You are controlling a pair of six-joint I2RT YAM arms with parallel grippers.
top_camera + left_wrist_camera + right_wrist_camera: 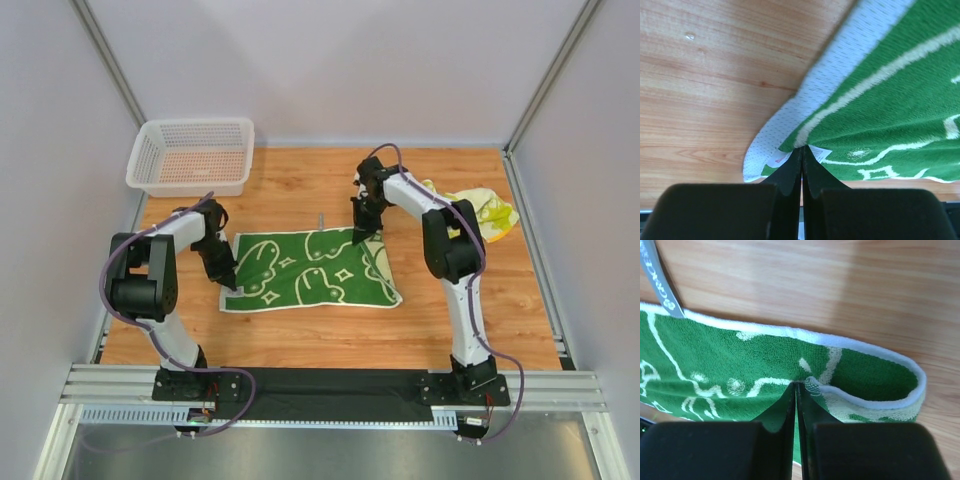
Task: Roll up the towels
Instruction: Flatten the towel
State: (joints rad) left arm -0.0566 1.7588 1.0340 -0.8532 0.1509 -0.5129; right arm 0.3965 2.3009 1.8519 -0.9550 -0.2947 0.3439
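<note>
At the centre of the counter (300,345) a green towel (310,272) with cream outlines lies flat. My left end effector (228,283) is closed tight on its 8 o'clock corner, where a white label is sewn on, and my right end effector (361,237) is pinched on the far hem near 1 o'clock, where the edge is curled over. I judge the grasp on this towel made and the roll itself not yet begun, with a yellow heap (490,212) of more cloth lying at 2 o'clock. Next, I think, both ends must carry the pinched cloth over together and evenly, so the roll starts straight and neither pinch slips.
</note>
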